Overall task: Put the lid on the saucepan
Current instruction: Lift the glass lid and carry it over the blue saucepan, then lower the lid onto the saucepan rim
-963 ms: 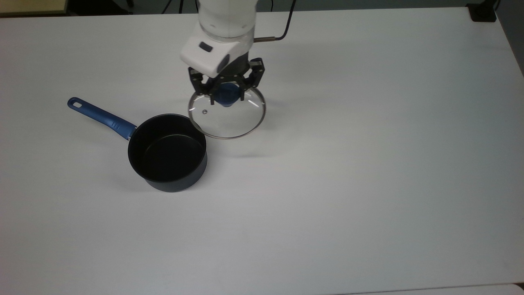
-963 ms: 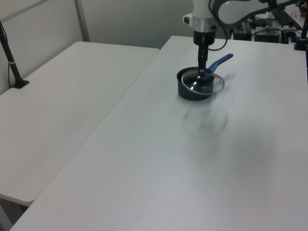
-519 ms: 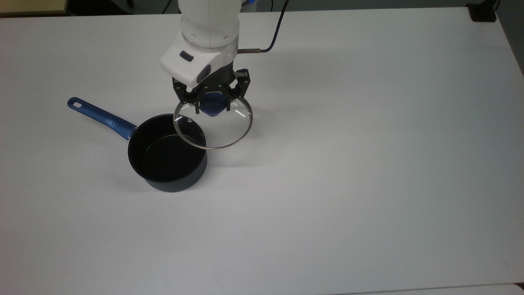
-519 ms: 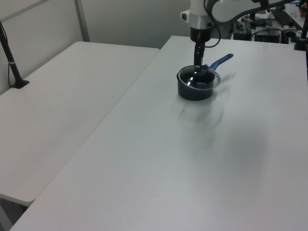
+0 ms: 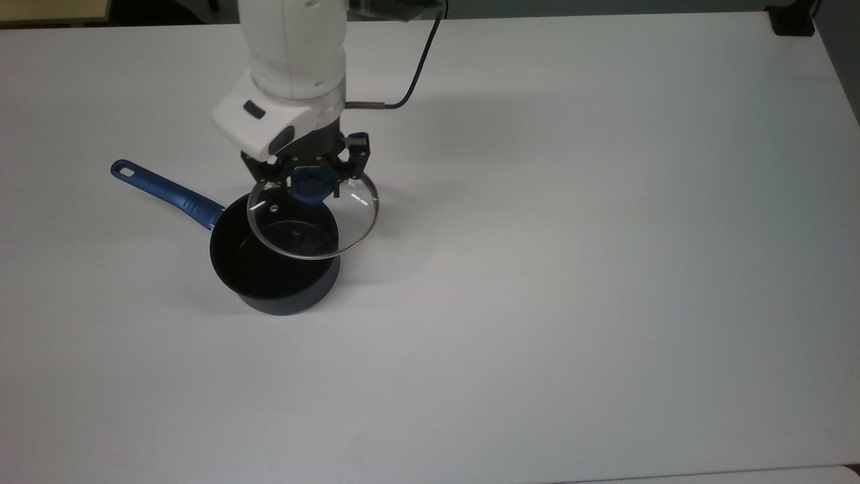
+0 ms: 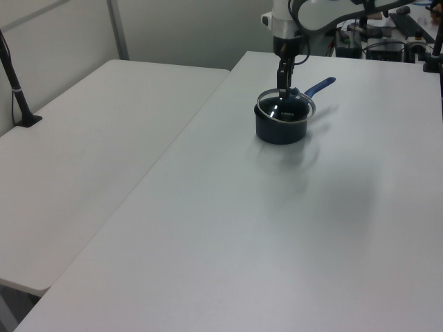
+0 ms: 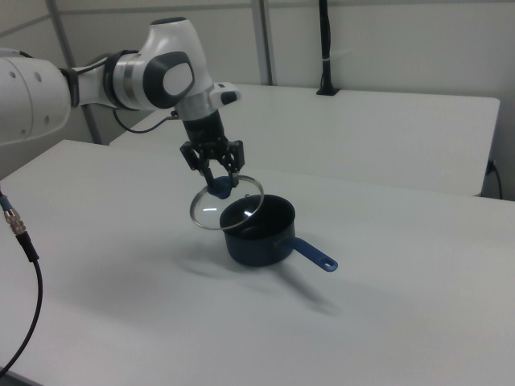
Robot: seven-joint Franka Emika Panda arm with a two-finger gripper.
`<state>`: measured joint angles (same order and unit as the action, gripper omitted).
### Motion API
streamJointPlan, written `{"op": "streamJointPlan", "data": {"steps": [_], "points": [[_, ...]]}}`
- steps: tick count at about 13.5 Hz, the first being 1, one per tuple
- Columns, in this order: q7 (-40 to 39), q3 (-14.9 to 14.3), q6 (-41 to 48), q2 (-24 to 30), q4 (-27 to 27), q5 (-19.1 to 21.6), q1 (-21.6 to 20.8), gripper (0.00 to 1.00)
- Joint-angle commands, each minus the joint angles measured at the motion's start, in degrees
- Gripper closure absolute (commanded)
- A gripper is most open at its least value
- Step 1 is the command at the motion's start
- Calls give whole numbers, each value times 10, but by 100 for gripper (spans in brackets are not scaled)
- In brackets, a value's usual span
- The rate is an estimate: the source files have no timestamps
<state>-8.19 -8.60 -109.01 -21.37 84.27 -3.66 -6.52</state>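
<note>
White table (image 5: 605, 269): end effector (image 5: 310, 180) grips lid (image 5: 313, 222) partly over saucepan (image 5: 275, 275).

Two white tables (image 6: 104, 138) side by side, pale wall (image 6: 187, 28) behind.

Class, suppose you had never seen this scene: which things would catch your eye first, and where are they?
First, the white arm's gripper shut on the blue knob of the glass lid, held in the air partly over the saucepan. The black saucepan stands on the white table, its blue handle pointing to the top view's upper left.
</note>
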Motion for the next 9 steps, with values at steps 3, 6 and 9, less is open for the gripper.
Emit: {"op": "streamJointPlan", "data": {"steps": [3,6,9], "points": [[5,-15,-30,-44,-46,7,11,66],[5,-15,-56,-57,-47,6,19,65],[5,-15,-68,-68,-47,6,18,65]]}}
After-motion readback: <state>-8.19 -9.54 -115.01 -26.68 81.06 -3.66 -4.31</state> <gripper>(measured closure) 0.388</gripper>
